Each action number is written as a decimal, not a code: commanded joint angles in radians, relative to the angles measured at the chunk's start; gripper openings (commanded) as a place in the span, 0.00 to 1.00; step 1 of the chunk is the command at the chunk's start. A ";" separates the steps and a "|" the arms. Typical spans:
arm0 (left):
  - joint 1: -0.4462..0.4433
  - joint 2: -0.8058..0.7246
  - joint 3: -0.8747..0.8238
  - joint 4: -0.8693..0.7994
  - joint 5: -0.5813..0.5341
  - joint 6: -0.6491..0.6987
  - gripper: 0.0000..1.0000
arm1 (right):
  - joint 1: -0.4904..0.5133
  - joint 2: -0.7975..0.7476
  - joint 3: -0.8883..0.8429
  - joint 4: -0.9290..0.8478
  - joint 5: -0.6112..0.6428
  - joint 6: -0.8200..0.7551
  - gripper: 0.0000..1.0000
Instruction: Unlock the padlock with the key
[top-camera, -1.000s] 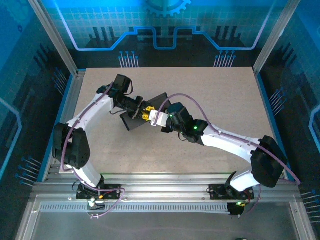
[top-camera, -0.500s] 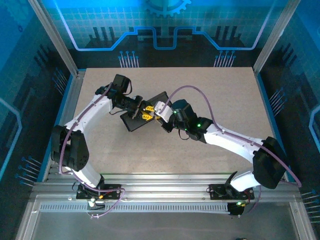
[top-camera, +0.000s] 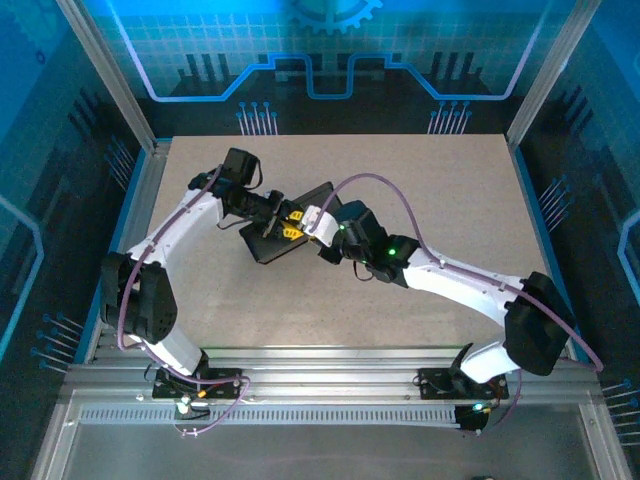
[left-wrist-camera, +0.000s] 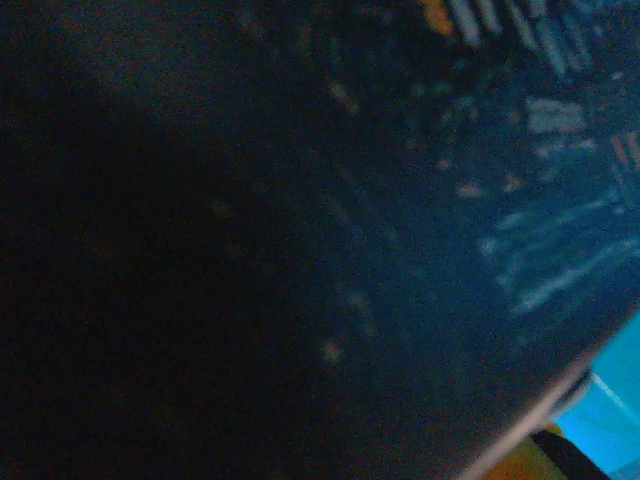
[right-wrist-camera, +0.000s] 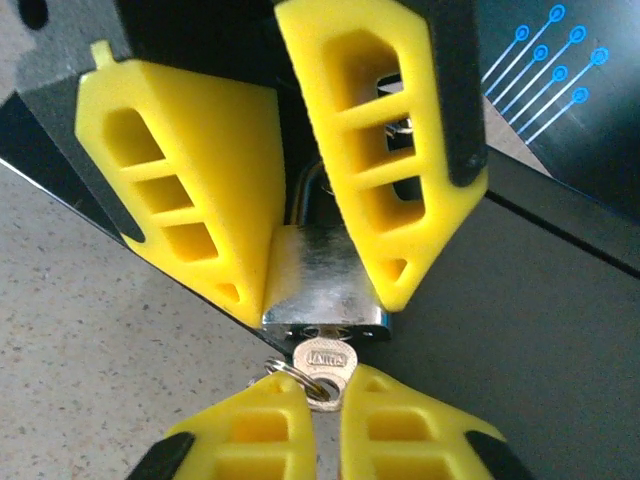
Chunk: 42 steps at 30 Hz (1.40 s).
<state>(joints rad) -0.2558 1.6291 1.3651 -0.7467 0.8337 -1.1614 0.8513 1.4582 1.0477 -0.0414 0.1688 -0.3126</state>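
Note:
In the right wrist view a silver padlock (right-wrist-camera: 322, 285) sits clamped between the two yellow fingers (right-wrist-camera: 190, 170) of my left gripper (right-wrist-camera: 320, 296), its shackle running up between them. The small silvery key (right-wrist-camera: 322, 360) has its blade pushed into the keyhole on the padlock's underside. My right gripper (right-wrist-camera: 330, 398) is shut on the key's head, with a wire ring (right-wrist-camera: 283, 374) beside it. From above, the left gripper (top-camera: 290, 226) and right gripper (top-camera: 313, 221) meet tip to tip over a dark box (top-camera: 268, 244).
The dark box lies flat under both grippers on the speckled tabletop (top-camera: 430, 190). The left wrist view is dark and blurred, with a bluish surface (left-wrist-camera: 520, 200) close to the lens. Metal frame posts (top-camera: 110, 70) and blue panels wall the table.
My right arm has barely moved, keeping its gripper against the left gripper's tips. The left arm has barely moved.

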 joint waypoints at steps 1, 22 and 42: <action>-0.029 -0.021 -0.006 0.043 0.092 0.032 0.00 | 0.062 0.013 0.094 0.134 -0.054 -0.039 0.06; -0.030 -0.052 -0.031 0.044 -0.020 0.016 0.00 | 0.049 0.000 0.009 0.337 -0.261 0.787 0.00; -0.027 -0.042 -0.009 0.025 -0.039 0.056 0.20 | -0.073 0.002 -0.057 0.443 -0.392 1.161 0.00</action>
<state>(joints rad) -0.2531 1.5837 1.3411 -0.7425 0.7547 -1.1496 0.7746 1.4670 0.9619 0.1555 -0.1196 0.8204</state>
